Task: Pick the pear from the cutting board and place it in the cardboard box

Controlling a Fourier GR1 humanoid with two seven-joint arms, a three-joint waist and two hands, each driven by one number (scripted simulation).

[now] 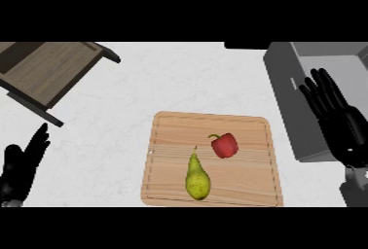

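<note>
On cutting board (248,192): one pear (197,178), one red pepper (225,145); left hand (22,165) and right hand (338,119) flanking it, fingers straight, holding nothing.

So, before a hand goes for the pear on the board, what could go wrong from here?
1. The red pepper lies close beside the pear on the cutting board; fingers coming down could knock or take the pepper instead.
2. The right hand hangs over the grey container, the left hand at the left edge; both are open and apart from the pear, so either needs a long reach.
3. The pear lies on its side and may roll.
</note>
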